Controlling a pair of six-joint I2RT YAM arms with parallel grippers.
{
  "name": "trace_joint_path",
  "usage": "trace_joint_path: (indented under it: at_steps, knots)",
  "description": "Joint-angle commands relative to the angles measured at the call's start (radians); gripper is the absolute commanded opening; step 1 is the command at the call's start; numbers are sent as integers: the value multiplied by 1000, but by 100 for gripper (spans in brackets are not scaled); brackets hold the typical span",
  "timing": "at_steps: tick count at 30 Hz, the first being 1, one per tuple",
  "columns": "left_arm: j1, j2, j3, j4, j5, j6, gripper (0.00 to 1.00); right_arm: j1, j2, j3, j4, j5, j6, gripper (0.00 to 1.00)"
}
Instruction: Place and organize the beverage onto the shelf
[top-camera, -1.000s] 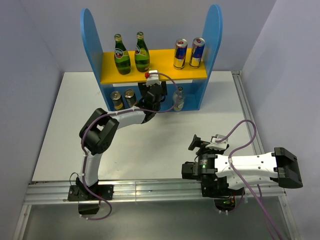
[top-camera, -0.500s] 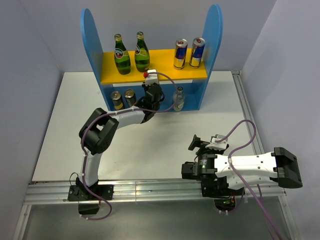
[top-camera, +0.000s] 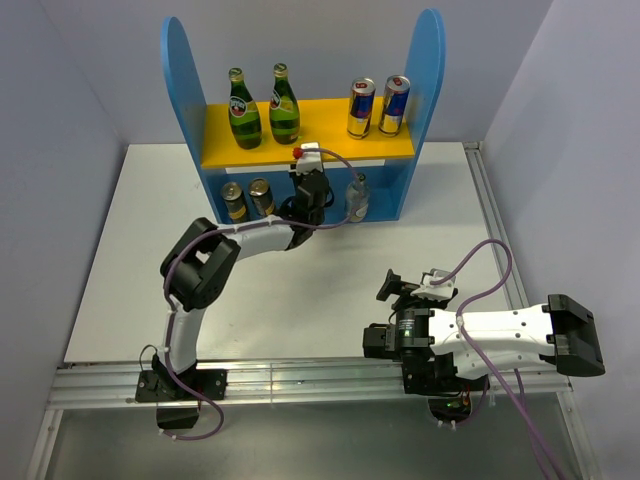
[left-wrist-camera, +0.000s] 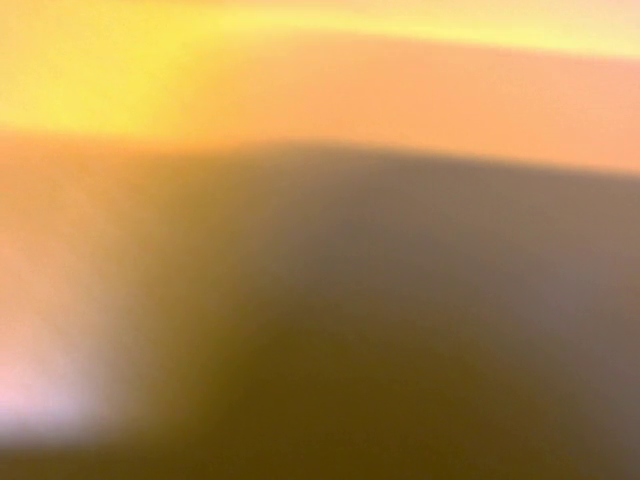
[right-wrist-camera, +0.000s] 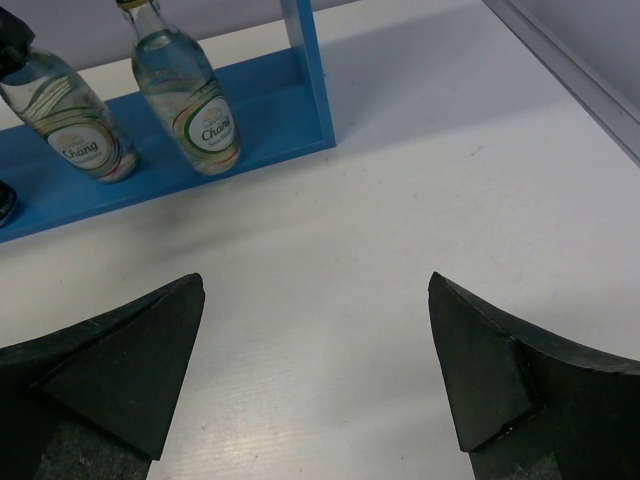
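The shelf (top-camera: 181, 80) stands at the back of the table, and two green glass bottles (top-camera: 244, 112) stand on its yellow board. Two dark cans (top-camera: 246, 199) sit on the blue lower level (right-wrist-camera: 270, 140). One clear bottle (top-camera: 356, 199) (right-wrist-camera: 187, 103) stands to their right. A second clear bottle (right-wrist-camera: 72, 122) stands beside it, its top covered by a black finger of my left gripper (top-camera: 309, 196), which reaches under the yellow board and is shut on it. The left wrist view is only an orange-brown blur. My right gripper (top-camera: 393, 285) (right-wrist-camera: 315, 370) hangs open over bare table, holding nothing.
Two blue-and-silver cans (top-camera: 377, 106) stand on the right half of the yellow board. The left arm's cable (top-camera: 335, 165) loops in front of the shelf. Grey walls close in the left, the back and the right. A metal rail (top-camera: 300, 380) runs along the near edge.
My left gripper's jaws have closed inside the lower level and shifted slightly right. The right arm has not moved.
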Motion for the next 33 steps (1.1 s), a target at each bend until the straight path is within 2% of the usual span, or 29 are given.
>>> trace_joint_path:
  at_steps: [1,8,33]
  knots:
    - [-53,34,-7,-92,15,-16,12,7,-5,39,-92,98,215,100]
    - [-104,57,30,-105,-5,-5,11,7,7,45,-92,98,211,100]
    - [-144,189,263,-171,26,13,8,7,18,51,-92,105,209,100]
